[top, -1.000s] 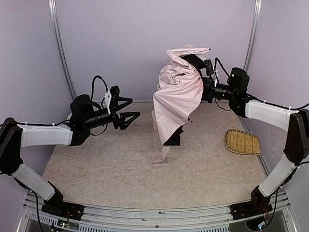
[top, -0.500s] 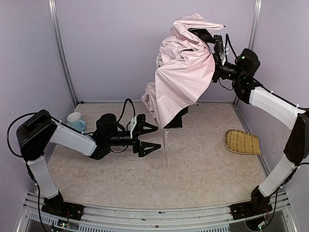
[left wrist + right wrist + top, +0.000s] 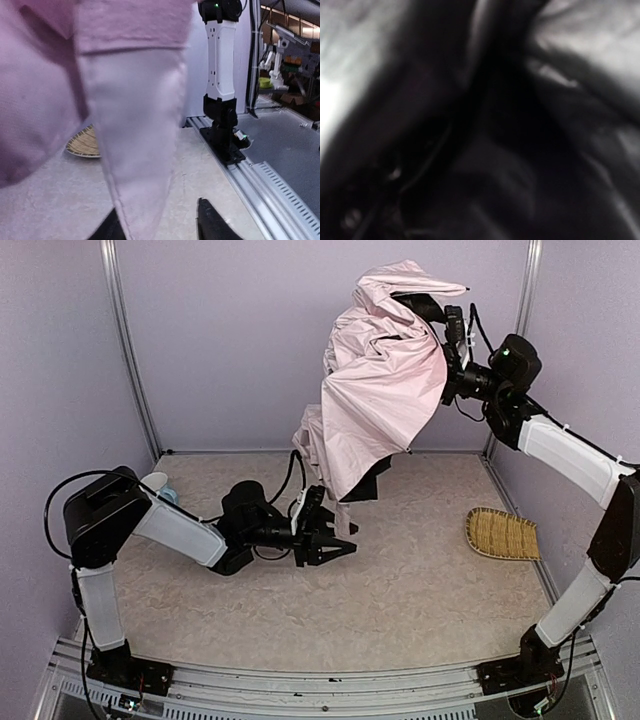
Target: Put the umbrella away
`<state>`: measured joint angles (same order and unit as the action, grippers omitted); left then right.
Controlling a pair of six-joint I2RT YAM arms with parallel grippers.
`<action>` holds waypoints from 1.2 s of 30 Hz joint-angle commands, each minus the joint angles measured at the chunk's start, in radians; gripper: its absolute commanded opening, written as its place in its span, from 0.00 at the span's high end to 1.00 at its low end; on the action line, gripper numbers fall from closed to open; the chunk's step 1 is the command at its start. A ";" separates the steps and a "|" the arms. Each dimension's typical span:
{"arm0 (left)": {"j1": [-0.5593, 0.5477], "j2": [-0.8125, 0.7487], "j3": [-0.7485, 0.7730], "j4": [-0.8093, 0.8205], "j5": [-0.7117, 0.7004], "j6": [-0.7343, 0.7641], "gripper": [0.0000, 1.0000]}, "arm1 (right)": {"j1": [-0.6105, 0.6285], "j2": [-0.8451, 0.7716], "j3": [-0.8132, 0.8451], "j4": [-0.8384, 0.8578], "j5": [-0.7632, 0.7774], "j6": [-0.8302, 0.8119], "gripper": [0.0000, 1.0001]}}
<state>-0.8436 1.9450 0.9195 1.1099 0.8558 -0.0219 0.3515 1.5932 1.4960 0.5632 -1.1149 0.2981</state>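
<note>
The pale pink umbrella (image 3: 385, 390) hangs half-collapsed high in the air at the back right, its black lining showing underneath. My right gripper (image 3: 443, 340) is buried in its top folds and holds it up, shut on it. The right wrist view shows only blurred dark lining (image 3: 495, 125). My left gripper (image 3: 338, 542) reaches low over the table, right under the umbrella's hanging tip. In the left wrist view a pink flap (image 3: 130, 125) drops between the black fingertips (image 3: 210, 225). The left gripper (image 3: 157, 216) is open, with a gap between the flap and the right finger.
A woven straw mat (image 3: 502, 533) lies at the table's right side, also seen as the mat (image 3: 82, 145) behind the flap. A white cup (image 3: 155, 482) stands at the back left, partly behind my left arm. The right arm's base (image 3: 222, 135) stands on the front rail.
The right arm lifted the umbrella higher, then held almost still. The left arm dropped low and swung right under the umbrella, and its jaws narrowed around the hanging flap.
</note>
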 commanded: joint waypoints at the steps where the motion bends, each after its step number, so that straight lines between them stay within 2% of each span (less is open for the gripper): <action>1: -0.005 -0.001 0.014 0.046 0.068 -0.017 0.83 | 0.004 -0.015 0.045 -0.007 0.011 -0.035 1.00; 3: 0.001 -0.021 -0.013 0.038 0.070 -0.013 1.00 | -0.001 -0.021 0.047 -0.025 0.014 -0.049 1.00; 6: 0.025 -0.097 -0.085 -0.002 0.053 0.009 1.00 | -0.028 -0.038 0.061 -0.083 0.033 -0.087 1.00; 8: 0.041 -0.160 -0.145 -0.065 0.022 0.077 1.00 | -0.065 -0.057 0.065 -0.110 0.073 -0.105 1.00; 10: 0.044 -0.212 -0.167 -0.257 -0.047 0.236 1.00 | -0.094 -0.071 0.079 -0.134 0.089 -0.097 1.00; 13: 0.075 -0.217 -0.140 -0.437 -0.165 0.381 1.00 | -0.074 -0.070 0.118 -0.207 -0.084 -0.137 1.00; 15: 0.136 -0.194 -0.110 -0.456 -0.158 0.389 1.00 | -0.020 -0.102 0.092 -0.344 -0.179 -0.290 1.00; 16: 0.167 -0.166 -0.090 -0.454 -0.148 0.386 1.00 | 0.011 -0.135 0.080 -0.451 -0.172 -0.405 1.00; 17: 0.197 -0.142 -0.060 -0.463 -0.137 0.390 1.00 | 0.044 -0.157 0.072 -0.565 -0.160 -0.517 1.00; 19: 0.235 -0.080 0.040 -0.514 -0.121 0.437 1.00 | 0.085 -0.188 0.052 -0.690 -0.167 -0.621 1.00; 23: 0.254 0.090 0.331 -0.760 -0.114 0.545 1.00 | 0.185 -0.236 -0.008 -0.714 -0.178 -0.656 1.00; 25: 0.263 0.160 0.468 -0.822 -0.130 0.565 1.00 | 0.242 -0.239 -0.042 -0.717 -0.188 -0.658 1.00; 30: 0.328 0.239 0.673 -0.755 -0.119 0.492 1.00 | 0.324 -0.234 -0.218 -0.721 -0.161 -0.634 1.00; 36: 0.362 0.251 0.789 -0.736 -0.122 0.515 1.00 | 0.334 -0.153 -0.526 -0.553 -0.061 -0.486 1.00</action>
<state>-0.5110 2.1757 1.6413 0.3645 0.7551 0.4805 0.6666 1.3823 1.1019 -0.0834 -1.1934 -0.3023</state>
